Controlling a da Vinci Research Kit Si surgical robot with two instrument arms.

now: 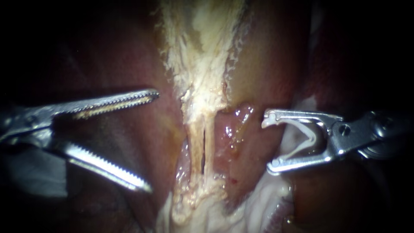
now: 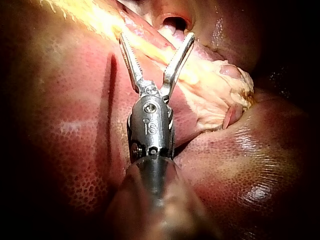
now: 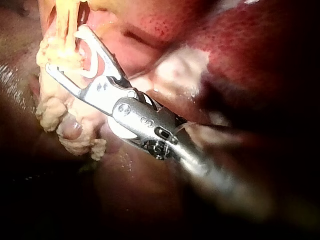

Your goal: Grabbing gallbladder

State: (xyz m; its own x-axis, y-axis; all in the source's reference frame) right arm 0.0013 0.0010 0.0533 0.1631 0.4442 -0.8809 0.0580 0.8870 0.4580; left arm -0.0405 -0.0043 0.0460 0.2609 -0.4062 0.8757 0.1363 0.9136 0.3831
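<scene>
Left instrument: toothed jaws spread wide, nothing gripped, tips just left of pale central tissue, apart from it. Right instrument: jaws stand apart, open white clip seated between them and touched by both; tips just right of same tissue. Gallbladder: pale, frayed, lies mid-scene between both instruments, narrowing downward into two thin tubes side by side. Dark red liver on either side. Left wrist view: open jaws over pale tissue, contact unclear.
</scene>
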